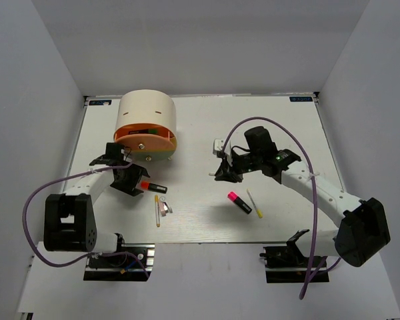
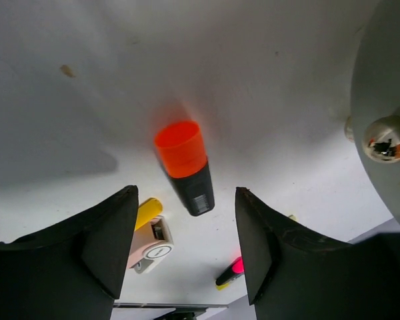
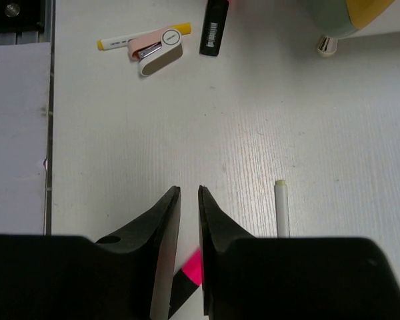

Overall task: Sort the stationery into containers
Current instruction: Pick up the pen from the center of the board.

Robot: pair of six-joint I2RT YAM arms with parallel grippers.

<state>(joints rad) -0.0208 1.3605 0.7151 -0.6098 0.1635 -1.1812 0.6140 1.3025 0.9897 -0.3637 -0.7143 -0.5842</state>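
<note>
Two thin pieces lie nearest on the surface: a yellow stick with a small pinkish clip touching it, and a white stick just beside a pink-capped marker. Further in, the orange-capped marker lies flat ahead of the left jaws, which stand wide open and empty. It looks light, stiff and smooth, likely to roll, so a hold across the black barrel near its middle seems safest. The right jaws, near the pink-capped marker, are all but closed on nothing. Farthest stands the cream cabinet, its orange drawer apparently pulled out.
</note>
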